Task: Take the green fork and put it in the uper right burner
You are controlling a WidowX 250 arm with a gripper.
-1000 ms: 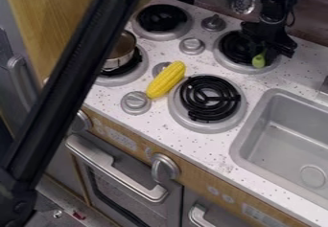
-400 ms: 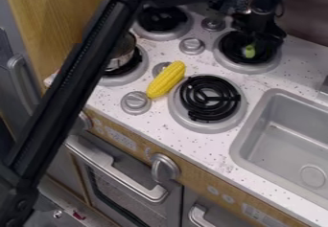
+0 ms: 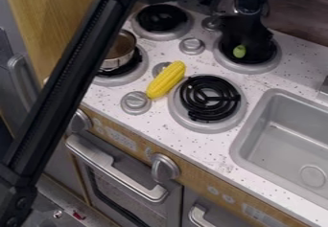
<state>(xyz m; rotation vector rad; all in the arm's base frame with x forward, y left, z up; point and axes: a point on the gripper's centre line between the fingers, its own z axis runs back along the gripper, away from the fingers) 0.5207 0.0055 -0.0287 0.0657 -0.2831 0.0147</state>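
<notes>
I hold my claw [image 3: 247, 39] over the upper right burner [image 3: 259, 69], and its dark shape hides much of the coils. A green end of the fork [image 3: 240, 51] shows just beside my claw, above that burner; I cannot tell whether I am clamped on it, or whether my claw is apart or together. A knob [image 3: 210, 24] sits near my claw's left side in the view. Yellow corn [image 3: 167, 80] lies aslant at the lower right burner [image 3: 210, 127], partly covering another knob [image 3: 159, 68]. My arm [image 3: 70, 82] crosses in front of the counter's left side, beside a metal pot [image 3: 120, 62] on the lower left burner.
</notes>
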